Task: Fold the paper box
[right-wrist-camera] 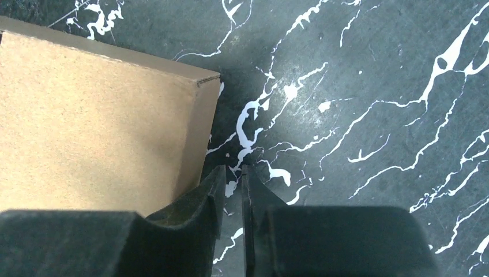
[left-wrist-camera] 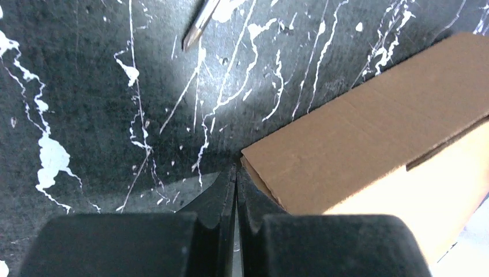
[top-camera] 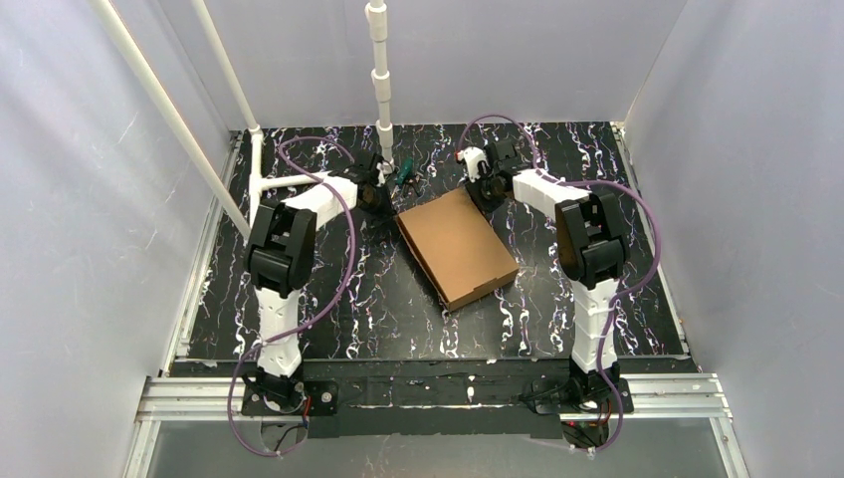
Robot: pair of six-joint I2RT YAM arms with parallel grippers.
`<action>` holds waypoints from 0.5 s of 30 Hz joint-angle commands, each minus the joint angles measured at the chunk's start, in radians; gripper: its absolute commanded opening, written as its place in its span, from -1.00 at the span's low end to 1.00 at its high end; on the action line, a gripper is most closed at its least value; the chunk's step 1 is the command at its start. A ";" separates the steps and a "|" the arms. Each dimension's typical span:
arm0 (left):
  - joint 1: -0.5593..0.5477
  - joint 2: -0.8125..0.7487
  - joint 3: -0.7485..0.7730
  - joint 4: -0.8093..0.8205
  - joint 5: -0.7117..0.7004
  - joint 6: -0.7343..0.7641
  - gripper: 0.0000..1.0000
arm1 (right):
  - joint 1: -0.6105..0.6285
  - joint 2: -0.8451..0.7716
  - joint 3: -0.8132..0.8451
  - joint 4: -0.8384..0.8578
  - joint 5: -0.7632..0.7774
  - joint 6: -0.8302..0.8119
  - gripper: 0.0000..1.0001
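Note:
The paper box (top-camera: 458, 247) lies shut as a flat brown cardboard box on the black marbled table, turned at an angle. My left gripper (top-camera: 383, 206) is down by the box's far left corner. In the left wrist view its jaws (left-wrist-camera: 237, 168) are shut with nothing between them, tips right at the corner of the box (left-wrist-camera: 369, 144). My right gripper (top-camera: 485, 191) stands low at the far right corner. In the right wrist view it (right-wrist-camera: 232, 168) shows a narrow gap holding nothing, and the left finger is right beside the box's side wall (right-wrist-camera: 196, 133).
A white pipe post (top-camera: 381, 70) rises at the back middle, with a small green object (top-camera: 402, 175) at its foot. A pointed grey tip (left-wrist-camera: 196, 29) lies on the table beyond the left gripper. White walls enclose the table on three sides.

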 commanded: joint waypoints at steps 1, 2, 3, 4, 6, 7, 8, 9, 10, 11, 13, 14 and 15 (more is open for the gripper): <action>-0.043 0.024 0.124 -0.005 0.048 -0.019 -1.00 | 0.049 0.002 -0.056 -0.094 -0.032 -0.013 -0.50; -0.053 0.034 0.147 -0.020 0.049 -0.014 -1.00 | 0.050 0.004 -0.053 -0.096 -0.033 -0.013 -0.50; -0.061 0.042 0.165 -0.031 0.046 -0.007 -1.00 | 0.053 0.008 -0.051 -0.098 -0.033 -0.015 -0.50; -0.071 0.049 0.180 -0.039 0.044 -0.003 -1.00 | 0.055 0.010 -0.048 -0.103 -0.033 -0.017 -0.50; -0.079 0.055 0.196 -0.042 0.046 0.002 -1.00 | 0.060 0.014 -0.045 -0.109 -0.038 -0.022 -0.50; -0.081 0.056 0.203 -0.042 0.046 0.005 -1.00 | 0.062 0.015 -0.045 -0.110 -0.040 -0.024 -0.50; -0.081 0.057 0.207 -0.044 0.046 0.006 -1.00 | 0.065 0.014 -0.045 -0.110 -0.041 -0.025 -0.50; -0.081 0.056 0.210 -0.050 0.044 0.008 -1.00 | 0.067 0.013 -0.044 -0.110 -0.039 -0.025 -0.50; -0.081 0.054 0.213 -0.061 0.036 0.012 -1.00 | 0.067 0.012 -0.042 -0.105 -0.030 -0.023 -0.50; -0.081 0.048 0.211 -0.072 0.019 0.015 -1.00 | 0.065 0.010 -0.037 -0.105 -0.007 -0.020 -0.49; -0.078 0.022 0.187 -0.089 -0.022 0.021 -1.00 | 0.051 0.001 -0.030 -0.105 0.047 -0.007 -0.48; -0.070 0.004 0.167 -0.094 -0.040 0.020 -1.00 | 0.035 -0.006 -0.031 -0.102 0.052 0.004 -0.47; -0.060 -0.020 0.137 -0.094 -0.054 0.018 -1.00 | 0.014 -0.013 -0.031 -0.102 0.053 0.012 -0.46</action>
